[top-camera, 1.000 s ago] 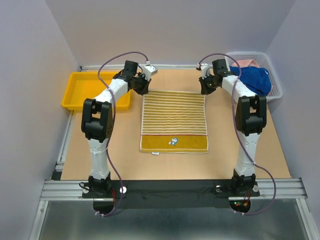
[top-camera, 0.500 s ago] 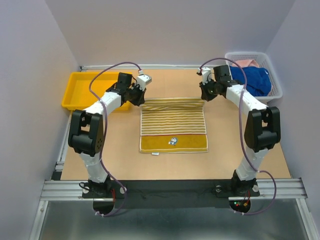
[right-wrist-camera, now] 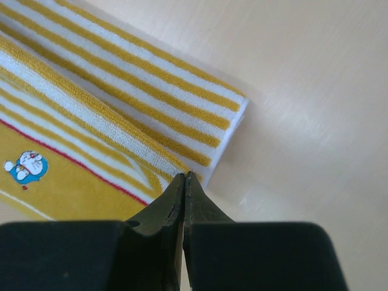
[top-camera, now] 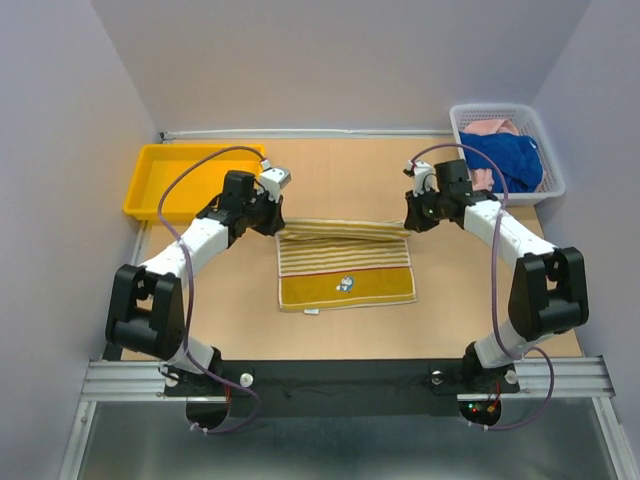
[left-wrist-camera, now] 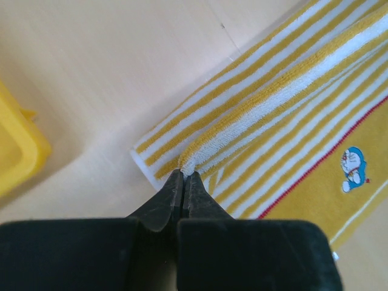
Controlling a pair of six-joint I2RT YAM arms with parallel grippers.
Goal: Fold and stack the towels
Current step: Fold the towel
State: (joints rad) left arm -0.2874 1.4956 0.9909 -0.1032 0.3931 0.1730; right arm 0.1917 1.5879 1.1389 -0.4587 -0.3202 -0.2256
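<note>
Top external view: your left hand (top-camera: pixel 279 224) and right hand (top-camera: pixel 408 223) each clamp a corner of the striped towel (top-camera: pixel 345 286), partly doubled over on the tabletop (top-camera: pixel 340 170).

Pale lilac-grey walls (top-camera: pixel 330 60) enclose a tan tabletop (top-camera: pixel 350 335).

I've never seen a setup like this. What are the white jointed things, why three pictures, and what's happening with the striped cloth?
Those are two robot arms bolted to a table. The wide picture looks down from above; each close-up comes from a camera on one wrist, so the black wedges are that arm's own fingers. The left gripper and right gripper are each shut on a far corner of the yellow striped towel, its far edge doubled over forward. A yellow bin sits left; a white basket at right holds a blue towel and a pink towel.
</note>
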